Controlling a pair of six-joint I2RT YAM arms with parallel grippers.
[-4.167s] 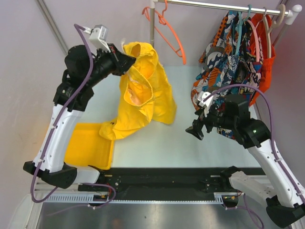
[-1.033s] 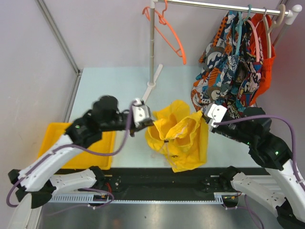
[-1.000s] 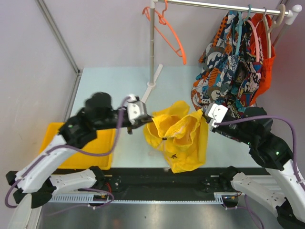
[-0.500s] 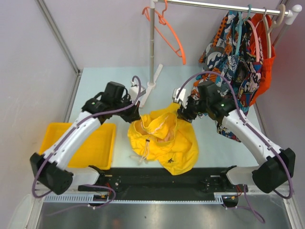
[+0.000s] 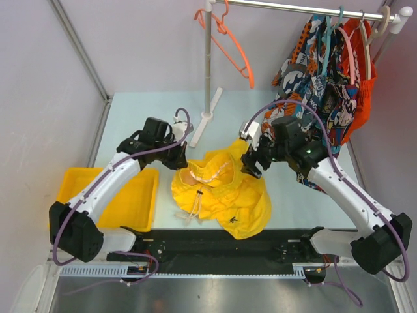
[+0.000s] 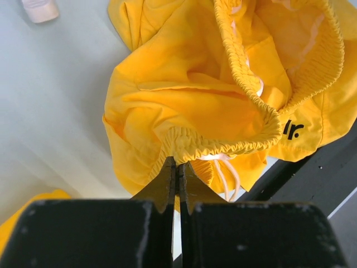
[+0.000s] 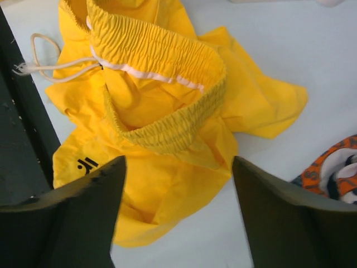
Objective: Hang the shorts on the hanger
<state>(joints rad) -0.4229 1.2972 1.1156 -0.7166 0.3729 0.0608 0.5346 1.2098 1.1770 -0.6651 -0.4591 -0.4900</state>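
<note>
Lying crumpled on the table (image 5: 143, 111) close to its near edge, the shorts (image 5: 221, 199) have their waist opening turned upward. A small dark logo (image 5: 231, 220) shows on the nearest leg, and a pale drawstring (image 5: 194, 207) trails at the near left. Just left of them sits a yellow tray (image 5: 140, 208). The left gripper (image 6: 177, 167) has its fingers pressed together on the left side of the elastic waistband, a fold of it pinched between them. The right gripper (image 7: 178, 162) hangs over the waistband's right side, fingers spread wide and holding nothing. Farther back a white pole (image 5: 208, 65) rises from the table to a rail (image 5: 293, 8). The hanger (image 5: 244, 62) hangs by its hook at the rail's left end, well apart from the shorts. Cartoon-print shorts (image 5: 313, 85) and an orange-red garment (image 5: 365, 72) hang at the right end.
</note>
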